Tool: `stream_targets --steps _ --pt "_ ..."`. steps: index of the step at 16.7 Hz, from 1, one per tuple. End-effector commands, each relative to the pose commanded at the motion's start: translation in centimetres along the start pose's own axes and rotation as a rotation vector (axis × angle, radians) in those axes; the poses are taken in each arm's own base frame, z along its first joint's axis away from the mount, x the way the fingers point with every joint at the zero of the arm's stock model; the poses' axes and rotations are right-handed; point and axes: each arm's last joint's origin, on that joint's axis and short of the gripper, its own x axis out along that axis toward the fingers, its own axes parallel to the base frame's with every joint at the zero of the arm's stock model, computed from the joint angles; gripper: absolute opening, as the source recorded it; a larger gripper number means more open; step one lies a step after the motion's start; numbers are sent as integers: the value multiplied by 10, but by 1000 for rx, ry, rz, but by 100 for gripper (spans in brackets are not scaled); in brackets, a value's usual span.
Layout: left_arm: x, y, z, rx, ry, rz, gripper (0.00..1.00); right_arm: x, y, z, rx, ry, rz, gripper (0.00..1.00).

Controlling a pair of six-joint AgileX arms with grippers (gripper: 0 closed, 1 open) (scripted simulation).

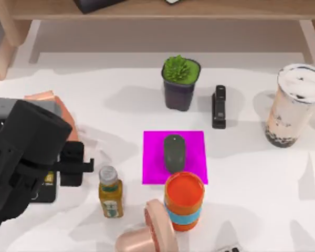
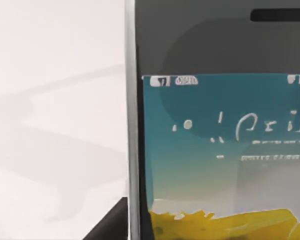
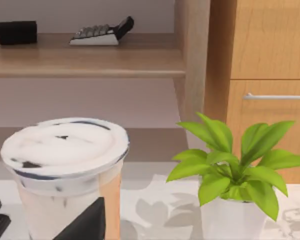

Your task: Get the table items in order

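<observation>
One thin, rigid, slippery smartphone (image 2: 220, 150) lies beneath our left gripper (image 1: 81, 167); we'd pinch its long edges, finger spread unclear.

A white table (image 1: 262, 178) carries soft grey shadows. Behind the table runs a light wooden shelf (image 3: 85, 60), with a pale wall showing in the gap beneath its board. Beside the shelf stands a wooden upright, and next to that a wooden cabinet (image 3: 265, 45) with a silver bar handle (image 3: 277, 96) across its lower drawer front. Light is even and diffuse.
</observation>
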Motion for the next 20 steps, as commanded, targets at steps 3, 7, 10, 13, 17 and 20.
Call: stream_targets --steps 3,7,10,13,17,20 --pt "-2 -12 12 -126 -184 63 0 0 0 0 0 0 0 100" --pt "-5 -20 21 -256 -318 103 0 0 0 0 0 0 0 100" --pt "-5 -21 22 -262 -324 105 0 0 0 0 0 0 0 100" --pt "-5 -19 22 -262 -323 107 0 0 0 0 0 0 0 100" --pt "6 -18 27 -260 -331 104 0 0 0 0 0 0 0 100" --pt "23 -17 32 -257 -330 108 0 0 0 0 0 0 0 100"
